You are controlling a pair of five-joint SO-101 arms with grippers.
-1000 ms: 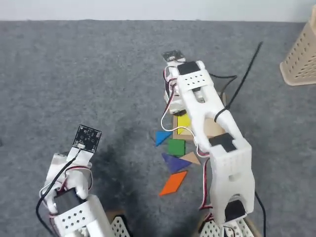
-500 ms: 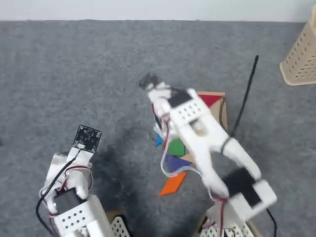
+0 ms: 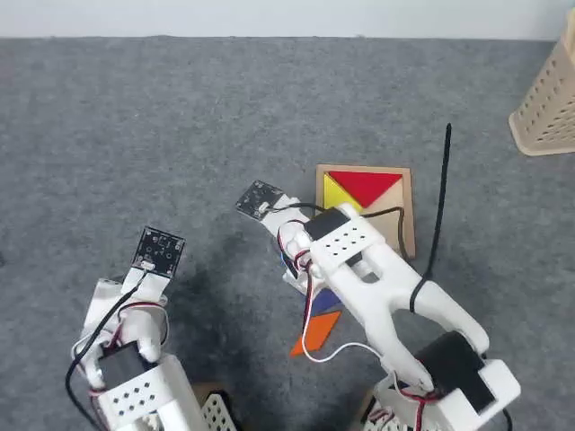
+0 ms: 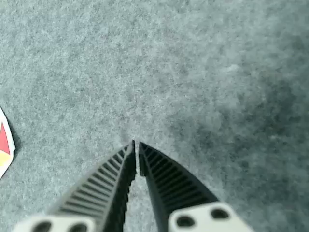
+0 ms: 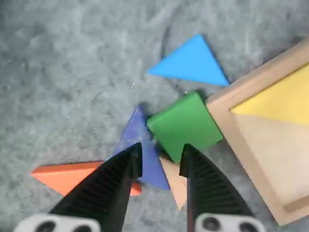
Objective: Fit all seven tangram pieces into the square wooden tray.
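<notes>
Right gripper (image 5: 161, 147) is hanging low over the loose pieces just outside the square wooden tray (image 5: 240, 140); its jaws are standing part open with nothing between them, straddling the near corner of the green square (image 5: 183, 126) and the purple triangle (image 5: 146, 159), probably lining up a pick of 1 of these. Tray is holding 2 pieces, red triangle (image 3: 364, 184) and yellow triangle (image 3: 332, 193), packed against 1 side, leaving bare floor for the other 5. Blue triangle (image 5: 190, 64), orange piece (image 5: 72, 176) and small tan triangle (image 5: 176, 183) are lying bunched on the grey carpet (image 3: 180, 135) by the tray corner; green is touching the rim. Left gripper (image 4: 135, 145) is sitting well apart over bare carpet, jaws pressed together on nothing, likely parked out of the way. From above, the right arm (image 3: 359, 260) is covering most of the loose pieces; in the wrist view a finger is cutting off part of orange and tan, so their full outlines are hard to make out.
</notes>
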